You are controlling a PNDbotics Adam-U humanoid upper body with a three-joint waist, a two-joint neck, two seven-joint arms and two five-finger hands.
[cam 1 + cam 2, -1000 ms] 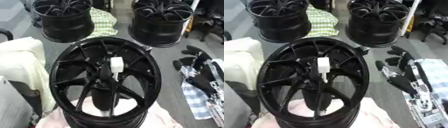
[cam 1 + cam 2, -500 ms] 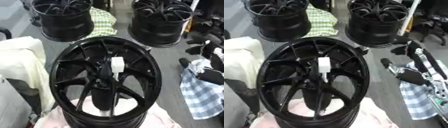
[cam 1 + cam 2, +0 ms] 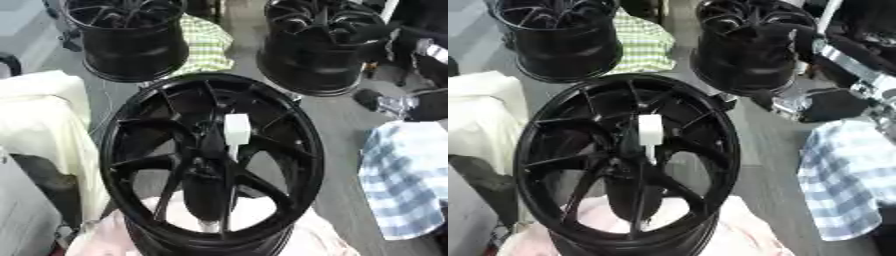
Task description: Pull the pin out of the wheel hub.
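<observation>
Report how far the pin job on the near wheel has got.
Done: nothing that shows; the white pin stands in the hub of the near black wheel, untouched. In hand: the right robot hand is up at the right edge beside the far-right wheel, apart from the pin; whether its fingers are open is unclear. Left: reach to the pin, grasp it, pull it out. The left robot hand shows in no view.

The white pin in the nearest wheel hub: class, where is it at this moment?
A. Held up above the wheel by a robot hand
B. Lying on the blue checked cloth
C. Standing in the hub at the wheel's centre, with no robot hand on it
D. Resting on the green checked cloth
C: the white pin stands at the centre of the near black wheel, and the right robot hand is off to the right, not touching it.
</observation>
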